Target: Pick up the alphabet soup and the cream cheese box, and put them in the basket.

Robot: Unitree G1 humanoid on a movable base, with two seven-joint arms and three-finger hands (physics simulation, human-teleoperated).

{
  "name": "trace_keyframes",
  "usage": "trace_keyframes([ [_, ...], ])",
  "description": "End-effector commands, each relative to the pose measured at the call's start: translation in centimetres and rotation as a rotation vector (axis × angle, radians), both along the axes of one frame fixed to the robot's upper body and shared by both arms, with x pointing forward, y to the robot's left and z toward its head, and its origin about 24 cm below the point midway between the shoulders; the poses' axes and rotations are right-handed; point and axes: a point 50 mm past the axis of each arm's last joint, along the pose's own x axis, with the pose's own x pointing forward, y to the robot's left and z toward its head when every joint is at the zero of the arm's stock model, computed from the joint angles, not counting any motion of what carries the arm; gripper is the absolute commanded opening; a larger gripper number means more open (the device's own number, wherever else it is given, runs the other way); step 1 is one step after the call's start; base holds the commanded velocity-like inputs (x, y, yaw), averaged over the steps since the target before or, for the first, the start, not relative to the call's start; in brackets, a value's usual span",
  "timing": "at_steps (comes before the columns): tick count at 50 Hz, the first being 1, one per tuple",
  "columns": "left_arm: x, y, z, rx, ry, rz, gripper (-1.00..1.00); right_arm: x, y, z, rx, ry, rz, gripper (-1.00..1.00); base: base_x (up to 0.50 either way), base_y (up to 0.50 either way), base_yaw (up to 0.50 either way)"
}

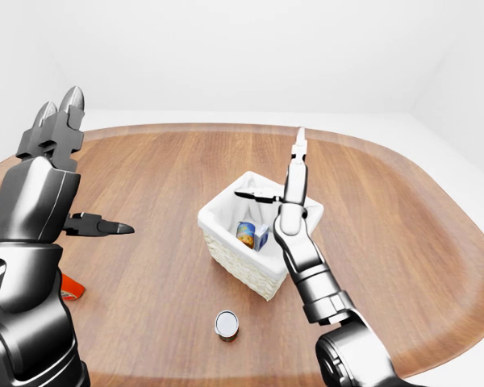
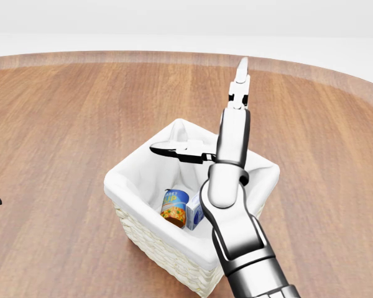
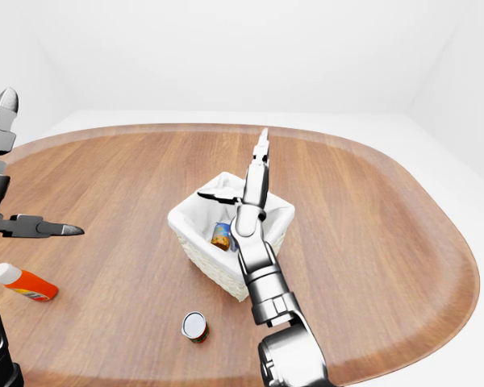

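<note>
Spreading across frame, wooden table (image 1: 145, 242) bears basket (image 2: 174, 261). Right hand (image 2: 202, 124) above basket, fingers wide, empty. Left hand (image 1: 68, 173) far left of basket, splayed. Alphabet soup (image 2: 175, 207), cream cheese box (image 2: 194, 216) touching inside basket.

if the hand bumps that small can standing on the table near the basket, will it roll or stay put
The small can stands upright on its flat end, so a light nudge would probably only slide it. A harder push might tip it, and its round side would then likely roll on the smooth wooden table.
</note>
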Motion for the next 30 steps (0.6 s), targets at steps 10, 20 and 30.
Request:
trace_keyframes([
  [10, -0.1, -0.1, 0.1, 0.003, -0.004, -0.005, 1.0, -1.9, 0.1, 2.6, 0.041, -0.167, 0.005, 1.0, 0.0, 0.0, 0.0],
  [20, -0.2, -0.2, 0.2, 0.007, -0.005, -0.01, 1.0, -2.8, 0.4, 3.3, 0.036, -0.212, 0.03, 1.0, 0.0, 0.0, 0.0],
  [30, 0.0, -0.1, 0.0, -0.003, 0.001, -0.007, 1.0, -3.8, 0.8, 3.5, 0.01, -0.245, 0.038, 1.0, 0.0, 0.0, 0.0],
])
